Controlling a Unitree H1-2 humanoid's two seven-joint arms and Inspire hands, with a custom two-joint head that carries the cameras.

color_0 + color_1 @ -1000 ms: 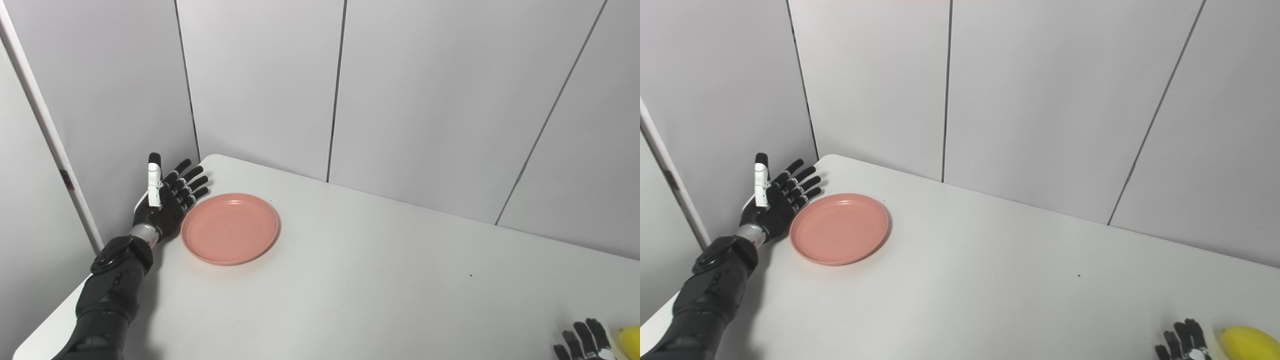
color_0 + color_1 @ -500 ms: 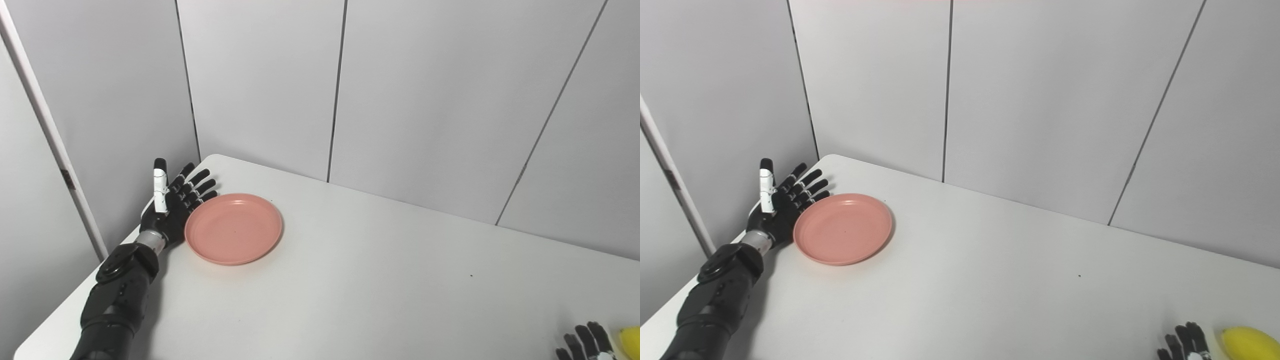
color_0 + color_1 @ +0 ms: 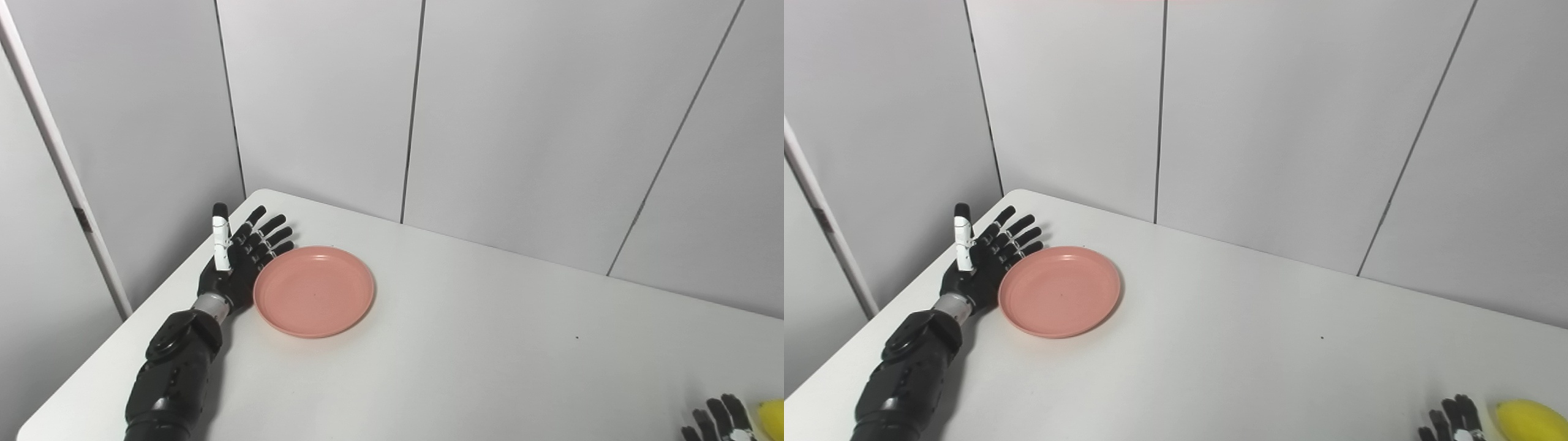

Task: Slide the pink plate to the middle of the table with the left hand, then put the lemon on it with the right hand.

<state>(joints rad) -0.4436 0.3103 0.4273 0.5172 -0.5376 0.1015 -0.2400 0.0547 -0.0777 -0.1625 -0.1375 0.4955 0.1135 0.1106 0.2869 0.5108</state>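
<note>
At the near right edge, the right hand (image 3: 1454, 422) shows only spread fingertips, holding nothing, just left of the lemon (image 3: 1530, 420). Farther off on the left, the left hand (image 3: 242, 260) stands flat and wide against the left rim of the pink plate (image 3: 313, 291); the middle of the table (image 3: 490, 343) lies to the plate's right.

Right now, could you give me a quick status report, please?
Left hand open against pink plate, near table's left corner. Right hand beside lemon, state unclear. Path clear.
</note>
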